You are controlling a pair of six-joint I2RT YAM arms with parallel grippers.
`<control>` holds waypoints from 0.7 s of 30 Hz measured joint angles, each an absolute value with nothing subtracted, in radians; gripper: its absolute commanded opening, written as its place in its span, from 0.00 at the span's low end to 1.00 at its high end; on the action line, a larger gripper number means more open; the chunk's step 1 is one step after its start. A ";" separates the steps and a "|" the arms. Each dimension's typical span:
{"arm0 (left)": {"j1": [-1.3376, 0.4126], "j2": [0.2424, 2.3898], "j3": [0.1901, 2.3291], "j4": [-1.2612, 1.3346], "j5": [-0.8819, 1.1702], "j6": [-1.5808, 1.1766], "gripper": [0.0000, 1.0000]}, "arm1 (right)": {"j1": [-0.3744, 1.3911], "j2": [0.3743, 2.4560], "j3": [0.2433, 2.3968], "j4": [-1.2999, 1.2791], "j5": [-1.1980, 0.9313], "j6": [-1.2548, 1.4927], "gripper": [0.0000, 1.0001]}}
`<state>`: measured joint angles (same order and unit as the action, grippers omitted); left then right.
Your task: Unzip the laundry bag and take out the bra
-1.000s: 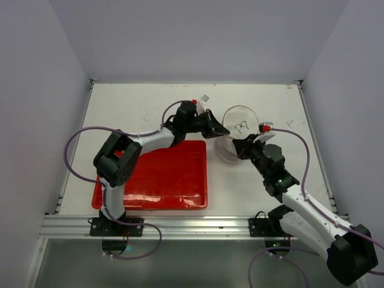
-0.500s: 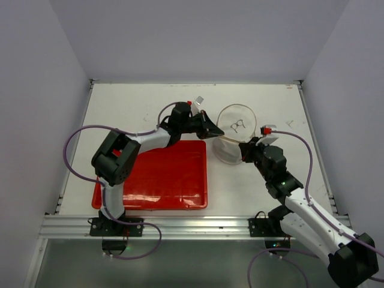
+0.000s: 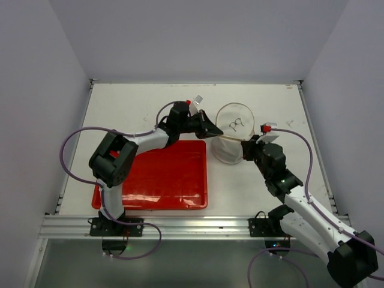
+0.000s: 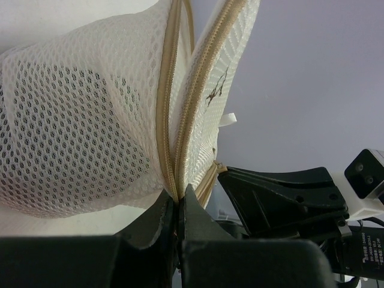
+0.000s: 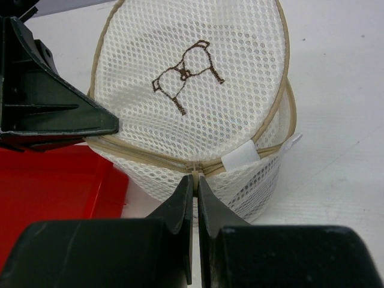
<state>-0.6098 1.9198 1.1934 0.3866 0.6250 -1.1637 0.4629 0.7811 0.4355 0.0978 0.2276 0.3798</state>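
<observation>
The laundry bag (image 3: 230,141), a round whitish mesh pouch with a tan zip and a brown bra outline on its lid (image 3: 236,125), stands right of the red tray. My left gripper (image 3: 216,131) is shut on the bag's tan zip seam at its left side; in the left wrist view the fingertips (image 4: 179,201) pinch the seam of the mesh (image 4: 90,138). My right gripper (image 3: 245,147) is shut on the zipper pull (image 5: 195,167) at the bag's near right side (image 5: 198,90). The bra is hidden; no black fabric shows through the mesh.
The red tray (image 3: 162,180) lies left of the bag, its corner under my left gripper; it also shows in the right wrist view (image 5: 54,186). White walls close the table at the back and on both sides.
The bag's lid has shifted slightly left and back with both grippers still on it. My left wrist has drawn a little to the left; my right gripper has followed the bag's near edge.
</observation>
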 measured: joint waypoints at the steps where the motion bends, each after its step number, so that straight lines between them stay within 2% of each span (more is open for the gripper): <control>1: -0.610 1.918 1.191 0.387 0.625 -1.164 0.00 | 0.463 0.788 0.438 0.098 0.229 0.379 0.00; 5: -0.610 1.916 1.188 0.386 0.624 -1.163 0.00 | 0.463 0.803 0.442 0.099 0.234 0.376 0.00; 6: -0.610 1.915 1.188 0.387 0.624 -1.163 0.03 | 0.463 0.804 0.443 0.099 0.233 0.374 0.00; 7: -0.610 1.914 1.188 0.387 0.624 -1.163 0.17 | 0.463 0.804 0.444 0.101 0.233 0.372 0.00; 9: -0.610 1.913 1.188 0.386 0.621 -1.156 0.33 | 0.460 0.808 0.451 0.097 0.231 0.364 0.00; 10: -0.610 1.911 1.187 0.384 0.619 -1.155 0.49 | 0.456 0.813 0.459 0.093 0.236 0.358 0.00; 12: -0.609 1.904 1.187 0.379 0.618 -1.147 0.59 | 0.442 0.826 0.482 0.082 0.241 0.345 0.00; 16: -0.607 1.865 1.185 0.342 0.606 -1.110 0.70 | 0.434 0.828 0.494 0.079 0.192 0.326 0.00; 21: -0.586 1.819 1.251 0.208 0.566 -1.010 0.75 | 0.434 0.787 0.448 0.090 0.139 0.308 0.00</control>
